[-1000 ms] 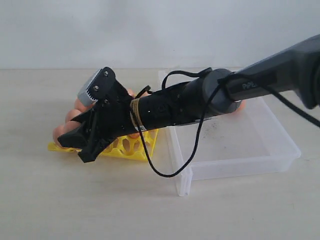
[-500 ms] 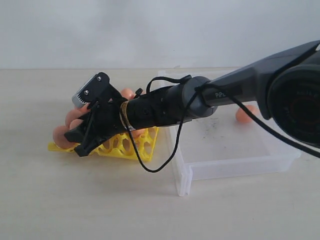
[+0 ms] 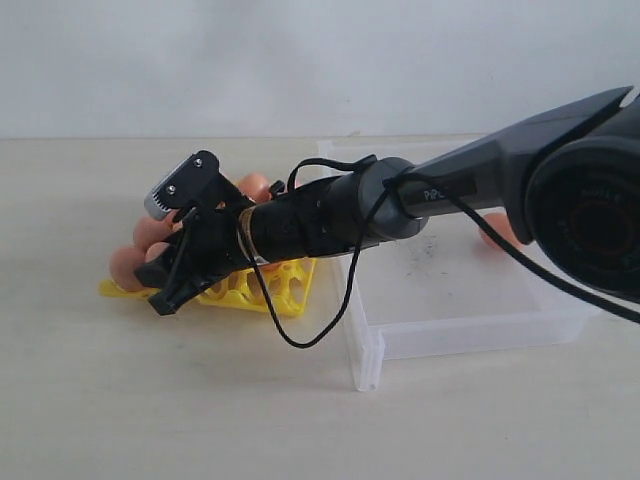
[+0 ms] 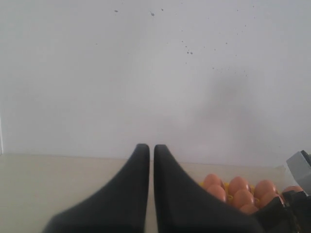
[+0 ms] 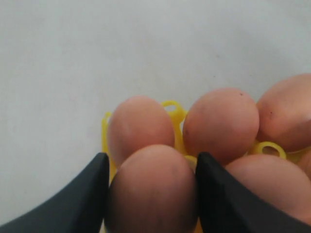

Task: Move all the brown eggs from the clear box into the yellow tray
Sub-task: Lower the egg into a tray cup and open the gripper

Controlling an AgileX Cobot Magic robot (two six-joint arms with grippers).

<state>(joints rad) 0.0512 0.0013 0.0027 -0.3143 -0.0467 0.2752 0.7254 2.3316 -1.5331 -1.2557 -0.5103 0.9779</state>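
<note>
On the pale beige table [image 3: 150, 400], some way in from its far edge along the white wall, lies a bright yellow plastic egg tray made as a lattice of round cups [image 3: 275, 292]. Just beside it, toward the right edge of the table, lies a shallow transparent plastic box with low walls [image 3: 470, 300]. The dark right arm [image 3: 440, 185] reaches across the clear box and down to the yellow tray. The right gripper [image 5: 151, 162] is partly open, and its two black fingers [image 5: 82, 194] press on both sides of one smooth orange-brown egg [image 5: 153, 199]. This held egg is low over the tray, close against the other brown eggs [image 5: 221, 124] that already fill cups there. I cannot tell if it sits in a cup. One more brown egg [image 3: 495, 232] lies inside the clear box near its right wall, partly hidden behind the arm. The left gripper [image 4: 151, 160] is closed, with only a thin slit between its black fingers and nothing in it. It is held apart from the tray, whose eggs [image 4: 238, 187] show beyond it.
</note>
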